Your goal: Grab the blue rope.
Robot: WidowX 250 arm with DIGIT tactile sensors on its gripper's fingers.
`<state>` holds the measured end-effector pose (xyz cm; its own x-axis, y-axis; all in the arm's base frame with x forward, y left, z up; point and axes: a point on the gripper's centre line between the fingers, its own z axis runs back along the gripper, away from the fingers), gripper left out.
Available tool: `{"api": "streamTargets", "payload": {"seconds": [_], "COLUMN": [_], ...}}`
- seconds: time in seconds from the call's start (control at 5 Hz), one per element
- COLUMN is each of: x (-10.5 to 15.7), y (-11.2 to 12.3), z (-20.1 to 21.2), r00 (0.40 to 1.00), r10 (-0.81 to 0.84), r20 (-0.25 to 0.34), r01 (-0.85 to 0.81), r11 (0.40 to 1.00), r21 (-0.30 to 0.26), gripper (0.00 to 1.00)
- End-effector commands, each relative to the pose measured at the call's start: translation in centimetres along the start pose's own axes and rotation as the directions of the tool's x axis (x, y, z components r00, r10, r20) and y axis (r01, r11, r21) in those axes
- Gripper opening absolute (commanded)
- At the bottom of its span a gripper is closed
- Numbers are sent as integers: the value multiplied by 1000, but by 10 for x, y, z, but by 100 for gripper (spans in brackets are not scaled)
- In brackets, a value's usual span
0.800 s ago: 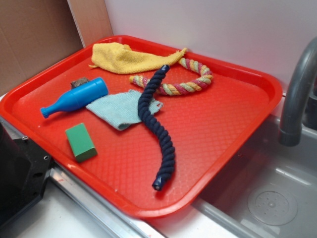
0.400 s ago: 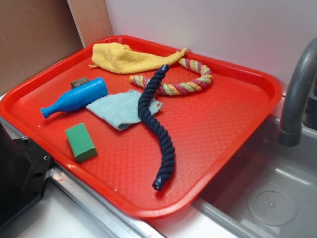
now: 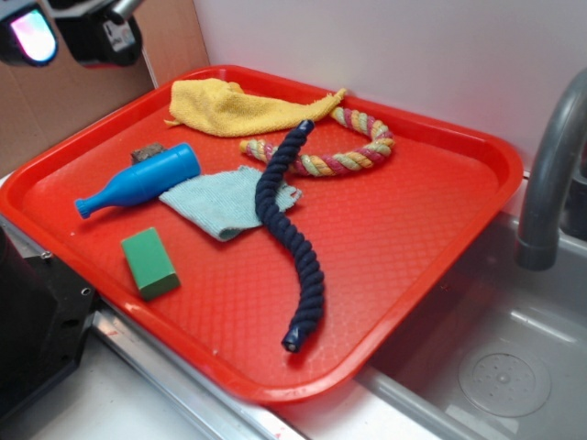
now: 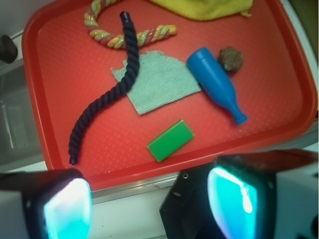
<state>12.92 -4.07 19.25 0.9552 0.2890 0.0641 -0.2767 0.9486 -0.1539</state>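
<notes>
The blue rope point(image 3: 286, 225) is a dark navy twisted length lying on the red tray point(image 3: 431, 229), from the rope ring down toward the tray's front edge. In the wrist view it point(image 4: 107, 94) curves from upper centre to lower left. My gripper point(image 3: 69, 32) shows at the exterior view's top left corner, high above the tray's far left side. In the wrist view my gripper point(image 4: 149, 204) is open and empty, its cyan-lit fingers point(image 4: 67, 209) wide apart, far from the rope.
On the tray lie a pink-yellow-green rope ring point(image 3: 339, 147), a yellow cloth point(image 3: 229, 105), a light blue cloth point(image 3: 220, 202), a blue bottle toy point(image 3: 138, 179), a green block point(image 3: 149, 263) and a small brown lump point(image 3: 147, 153). A sink point(image 3: 495, 367) and faucet point(image 3: 550, 174) stand right. A black box point(image 3: 37, 330) is at the front left.
My gripper has come into the exterior view at the top left corner; earlier it was out of view. Objects on the tray have not moved.
</notes>
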Motion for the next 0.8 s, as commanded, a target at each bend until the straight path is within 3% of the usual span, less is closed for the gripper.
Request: {"api": "streamTargets", "payload": {"seconds": [0.0,0.2,0.4,0.6], "x": [4,18,29,50], "y": [-3,-20,-57,-53], "z": [4,-27,-60,-102], "r00": [1000,998,976,981], "r10": [-3,58,162,191], "r20": [13,36,144,45], "r01": [3,-60,-165,-193], "r11": [1000,997,986,980], "r21": [-7,49,12,45], "gripper": [100,100,100,100]}}
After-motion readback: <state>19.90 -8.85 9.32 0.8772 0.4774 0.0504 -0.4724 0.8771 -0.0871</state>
